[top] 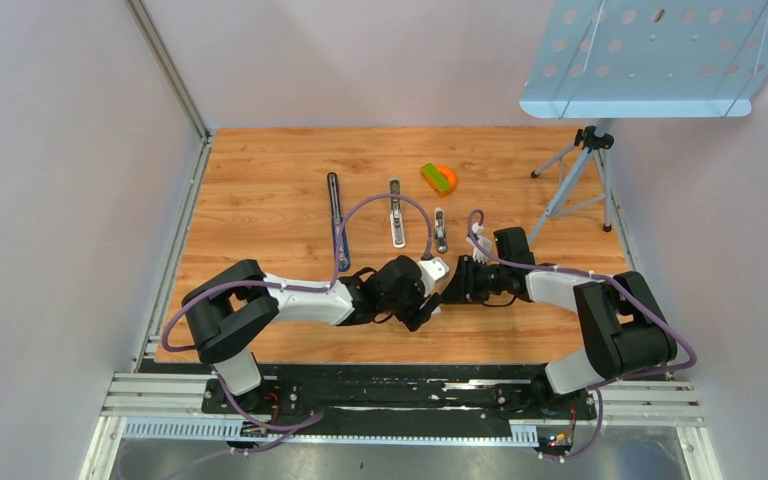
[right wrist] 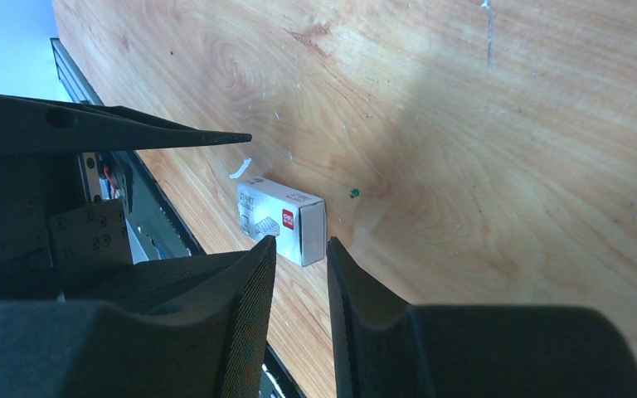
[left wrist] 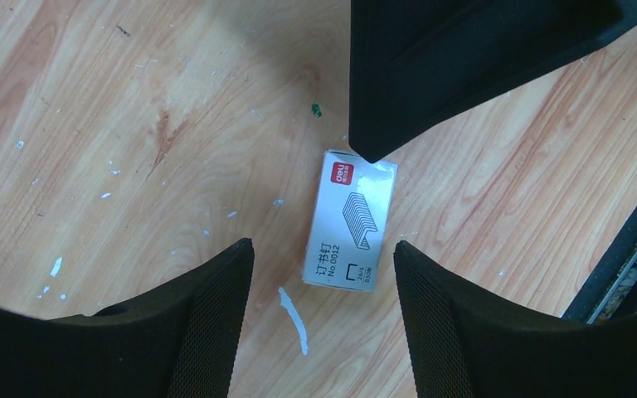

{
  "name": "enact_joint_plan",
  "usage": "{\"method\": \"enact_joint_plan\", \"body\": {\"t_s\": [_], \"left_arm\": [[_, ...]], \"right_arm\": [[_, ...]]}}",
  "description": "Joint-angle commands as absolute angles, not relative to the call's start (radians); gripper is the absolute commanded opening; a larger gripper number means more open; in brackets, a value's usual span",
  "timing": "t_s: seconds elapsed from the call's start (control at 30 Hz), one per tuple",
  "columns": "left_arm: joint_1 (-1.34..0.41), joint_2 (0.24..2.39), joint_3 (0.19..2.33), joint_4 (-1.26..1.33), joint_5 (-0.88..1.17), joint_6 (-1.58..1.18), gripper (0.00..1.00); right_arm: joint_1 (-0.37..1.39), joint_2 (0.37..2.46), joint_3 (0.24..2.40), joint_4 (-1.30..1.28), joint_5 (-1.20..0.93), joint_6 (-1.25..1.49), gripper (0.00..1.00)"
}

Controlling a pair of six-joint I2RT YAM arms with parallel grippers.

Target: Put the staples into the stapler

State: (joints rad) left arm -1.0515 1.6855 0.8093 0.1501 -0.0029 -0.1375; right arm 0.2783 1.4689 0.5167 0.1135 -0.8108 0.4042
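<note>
Left gripper (left wrist: 322, 245) jaws wide apart above a small staple box (left wrist: 350, 220) lying toward the desk's (left wrist: 91, 124) near edge; right gripper (right wrist: 300, 242) jaws narrowly apart, empty.

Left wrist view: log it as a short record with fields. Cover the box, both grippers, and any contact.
staple box: lies flat on the wooden table, printed face up
left gripper: open, fingers either side of the box's near end, not touching it
right gripper: jaws narrowly parted, a fingertip at the box's far end
contact: right fingertip meets the box edge; no clear grip
box lifted: no
</note>
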Motion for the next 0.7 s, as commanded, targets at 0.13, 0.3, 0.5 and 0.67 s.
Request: {"method": "enact_joint_plan", "body": {"t_s": [0.13,0.3,0.5,0.67], "left_arm": [[-1.072,1.724,0.848,0.183,0.016,-0.114,0.62],[-1.076,1.737,0.850,0.182,0.016,-0.109,0.59],[-1.075,1.746,0.847,0.185,0.020,-0.104,0.53],[-1.075,1.749,0.847,0.188,0.020,-0.101,0.52]], "right_arm": [[0.261,1.487,0.489,0.151,-0.862,0.407,0.32],[0.261,1.505,0.482,0.183,-0.884,0.417,0.31],[0.261,1.528,0.476,0.215,-0.902,0.428,0.29],[0.261,1.546,0.474,0.237,-0.916,0.438,0.27]]}}
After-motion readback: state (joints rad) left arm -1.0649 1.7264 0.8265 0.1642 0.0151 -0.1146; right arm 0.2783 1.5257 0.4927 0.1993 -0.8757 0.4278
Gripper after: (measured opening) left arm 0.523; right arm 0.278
